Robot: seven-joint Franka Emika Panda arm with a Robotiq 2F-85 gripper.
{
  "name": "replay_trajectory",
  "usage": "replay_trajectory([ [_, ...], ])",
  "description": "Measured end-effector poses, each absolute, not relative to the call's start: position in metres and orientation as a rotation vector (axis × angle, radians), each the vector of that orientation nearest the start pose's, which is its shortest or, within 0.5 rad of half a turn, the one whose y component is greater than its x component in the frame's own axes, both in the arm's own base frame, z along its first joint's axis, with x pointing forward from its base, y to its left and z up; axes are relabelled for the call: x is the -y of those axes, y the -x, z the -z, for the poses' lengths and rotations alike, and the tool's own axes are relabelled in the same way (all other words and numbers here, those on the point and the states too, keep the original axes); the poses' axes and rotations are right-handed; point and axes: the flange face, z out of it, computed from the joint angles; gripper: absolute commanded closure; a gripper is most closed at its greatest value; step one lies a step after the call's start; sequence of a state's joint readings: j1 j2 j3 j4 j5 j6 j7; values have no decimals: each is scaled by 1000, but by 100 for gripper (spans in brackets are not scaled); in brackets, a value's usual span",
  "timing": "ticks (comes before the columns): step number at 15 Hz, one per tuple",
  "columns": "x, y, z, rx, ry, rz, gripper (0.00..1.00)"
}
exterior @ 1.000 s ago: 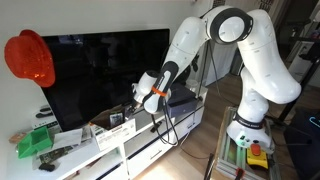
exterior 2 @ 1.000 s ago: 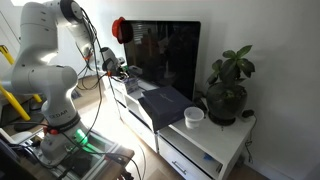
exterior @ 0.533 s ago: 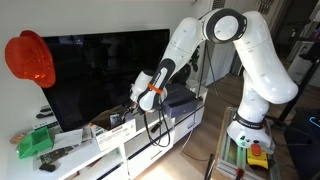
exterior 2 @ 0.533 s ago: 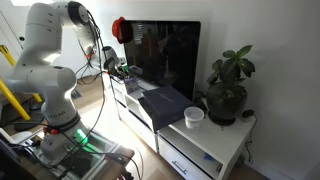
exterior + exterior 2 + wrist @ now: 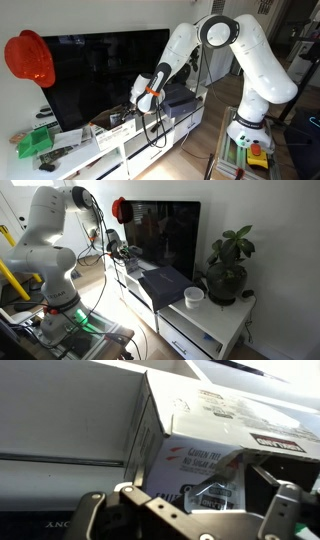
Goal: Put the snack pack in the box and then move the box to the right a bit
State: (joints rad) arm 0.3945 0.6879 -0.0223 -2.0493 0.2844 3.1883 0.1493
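- Resting on the pale, smooth tabletop (image 5: 60,420), the box (image 5: 195,425) fills most of the wrist view. It is a whitish, straight-edged cardboard carton with sharp corners.
- Its long side carries dark block print and a small black label near one end. The top is open, with a packet showing inside.
- The gripper (image 5: 190,502) comes in from the lower edge of the wrist view. Its dark metal fingers (image 5: 93,510) are spread wide, one at each side of the box's near end.
- Whether either pad touches the cardboard cannot be told.
- In an exterior view the gripper (image 5: 140,99) hangs low over the long white stand, just in front of the TV (image 5: 100,70), whose screen is black and glossy.
- The glossy white, rounded arm (image 5: 240,60) curves down to the gripper from a base beside the stand.
- A flat blue-grey case (image 5: 165,280) lies further along the tabletop, apart from the gripper.
- A green object (image 5: 35,141) sits at the stand's far end, well away from the box.
- A red cap (image 5: 29,57) hangs at the TV's upper corner.
- A white cup (image 5: 194,297) stands just beside a leafy plant (image 5: 228,268) in a dark pot.
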Motion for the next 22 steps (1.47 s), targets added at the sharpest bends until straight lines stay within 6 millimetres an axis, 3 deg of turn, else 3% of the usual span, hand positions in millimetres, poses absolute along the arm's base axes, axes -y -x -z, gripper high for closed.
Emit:
replay_trajectory([
  [10, -196, -597, -140, -106, 2986, 474, 0],
  [17, -205, -597, -137, -97, 3028, 494, 0],
  [18, -207, -597, -132, -99, 3029, 488, 10],
  [19, -208, -597, -128, -108, 3030, 482, 28],
  [22, -205, -601, -124, -157, 3033, 488, 44],
])
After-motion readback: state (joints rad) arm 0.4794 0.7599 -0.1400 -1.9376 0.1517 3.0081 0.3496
